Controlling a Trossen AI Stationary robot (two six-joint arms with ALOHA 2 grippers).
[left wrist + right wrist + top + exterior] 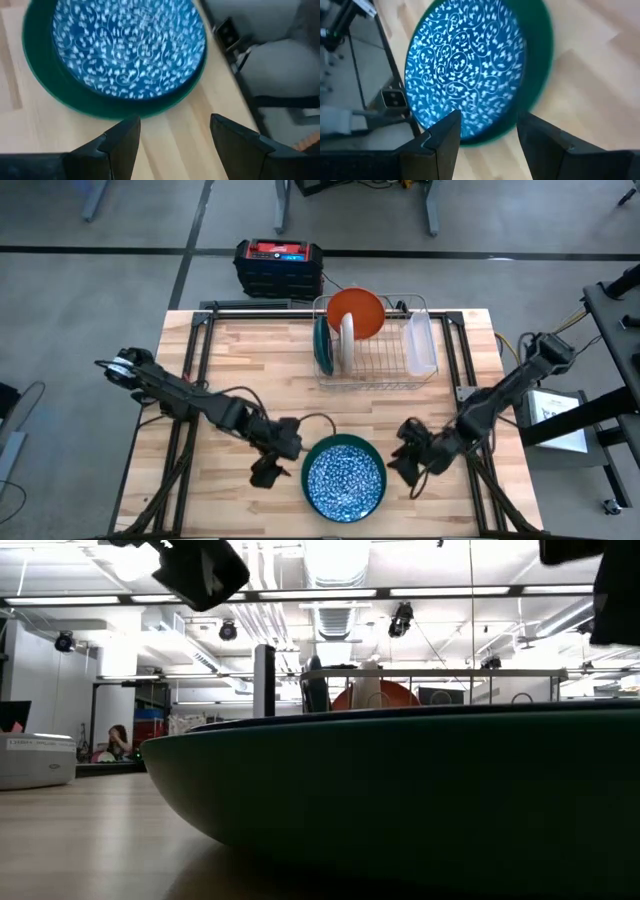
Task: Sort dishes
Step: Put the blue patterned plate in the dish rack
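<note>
The left gripper (268, 472) hovered with its fingers spread and empty just beside the left rim of a patterned bowl (344, 475), while the right gripper (410, 463), likewise parted and holding nothing, flanked the bowl's opposite side. Neither touched the dish.

The bowl, dark green outside with a blue-and-white floral inside, sat flat near the front edge of the wooden table (240, 360). It looked rigid and glazed, probably ceramic or melamine: likely slippery, fairly heavy for a pinch grip, and prone to chipping if dropped. Its thin raised rim seemed the only practical hold, one finger inside and one outside, since the shallow wall sloped away underneath.

At the back of the table, a wire rack (372, 348) already held an orange plate (357, 312), a white plate (346, 340) and a dark green plate (322, 345) on edge, with a clear tray (420, 340) alongside.
</note>
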